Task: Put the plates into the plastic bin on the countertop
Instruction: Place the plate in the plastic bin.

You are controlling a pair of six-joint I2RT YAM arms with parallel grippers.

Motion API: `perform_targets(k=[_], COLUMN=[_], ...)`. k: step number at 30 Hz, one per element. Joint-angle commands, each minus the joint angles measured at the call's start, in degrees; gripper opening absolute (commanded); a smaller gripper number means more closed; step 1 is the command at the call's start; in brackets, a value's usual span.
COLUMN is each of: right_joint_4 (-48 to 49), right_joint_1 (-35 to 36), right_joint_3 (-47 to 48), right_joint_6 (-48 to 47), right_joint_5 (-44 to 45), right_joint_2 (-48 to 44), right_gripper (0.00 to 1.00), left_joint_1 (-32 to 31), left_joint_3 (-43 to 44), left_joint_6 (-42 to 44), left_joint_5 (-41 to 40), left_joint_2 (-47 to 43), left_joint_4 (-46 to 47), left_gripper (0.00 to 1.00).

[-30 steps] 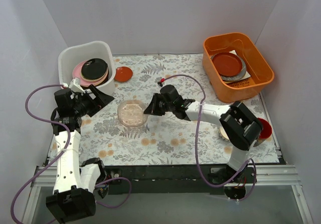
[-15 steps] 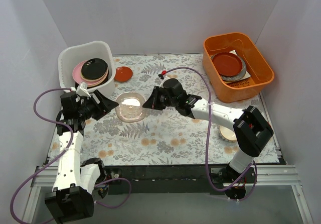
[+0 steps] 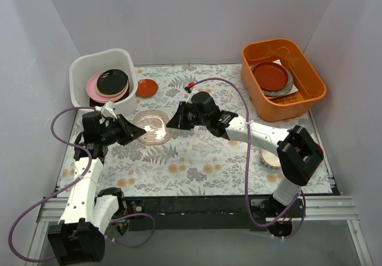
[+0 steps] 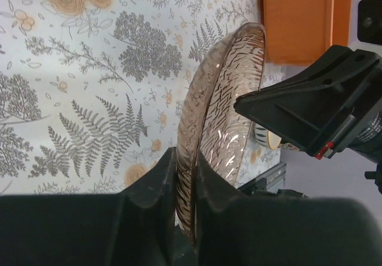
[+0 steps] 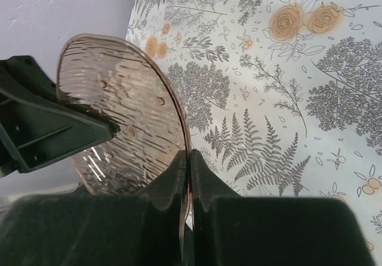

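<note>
Left gripper (image 3: 138, 135) and right gripper (image 3: 171, 124) tight on one pink glass plate (image 3: 151, 127) (opposite rims).

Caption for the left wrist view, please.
Left fingers and right fingers pinch the rim of the clear ribbed glass plate over the fern-print countertop.

White-shelled arms (image 3: 83, 185) with black joints carry a black left claw (image 3: 139, 134) and right claw (image 3: 171, 124), trailing purple cables (image 3: 246, 158).

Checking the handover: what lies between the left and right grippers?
A clear plate, clamped in the jaws of the left gripper and right gripper; the top view shows it.
</note>
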Motion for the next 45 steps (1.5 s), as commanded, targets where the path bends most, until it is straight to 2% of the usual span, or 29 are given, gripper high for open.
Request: perform_targets(k=[1,7,10,11,13,14,15,16,17,25,31,39,45], right_joint_4=[6.0,9.8,11.7,12.8,13.8,14.9,15.1,15.1,15.7,17.2,17.6,17.0,17.4], right_joint_1=[0.2,-0.3,-0.7,-0.8,-1.0,-1.0,-1.2,-1.4,-1.7,-3.9,-4.8,-5.9,-6.7], right_joint_3=[0.7,-1.5,-3.2,-3.8,-5.8,-6.5,-7.2,-7.9,-9.2,-15.3,-19.2,-20.2,-20.5], right_joint_6=[0.2,1.1,1.9,1.8,1.7,1.6,1.6,1.7,2.1,3.2,3.5,3.3,4.0], right_joint_5=[-3.9,-6.2,-7.2,-7.2,-6.3,-5.9,-5.5,-4.5,-4.4,-3.8,-3.7,-5.1,-7.2], right_joint_2=[-0.6,-0.7,-1.0,-1.2,-2.7,-3.4,-4.7,-5.1,-5.6,-9.7,-11.5,-10.8,-9.5], right_gripper=[0.08,0.24,0.42,0.52,0.62,0.74,0.8,0.92,0.98,0.98,0.98,0.98,0.98], left_joint_1=[-0.4,-0.6,-0.6,-0.6,-0.6,-0.6,-0.6,-0.6,-0.6,-0.6,-0.6,-0.1,0.9], left_joint_3=[-0.4,0.5,0.5,0.6,0.8,1.0,1.4,1.7,2.0,7.9,20.6,35.6,42.0], left_joint_6=[-0.4,-0.6,-0.5,-0.6,-0.4,-0.4,-0.5,-0.5,-0.6,-1.6,-0.2,-5.9,-11.4], left_joint_5=[-1.6,-2.0,-2.5,-2.6,-3.1,-3.3,-3.5,-3.8,-3.9,-6.8,-16.6,-21.4,-24.6], left_joint_2=[-1.1,-0.3,-0.1,0.0,0.6,0.8,1.3,1.9,2.2,8.3,19.4,31.7,37.1], left_joint_4=[1.6,1.7,1.7,1.7,1.7,1.7,1.7,1.8,2.0,5.8,3.7,6.0,7.5], left_gripper=[0.0,0.0,0.0,0.0,0.0,0.0,0.0,0.0,0.0,0.0,0.0,0.0,0.0])
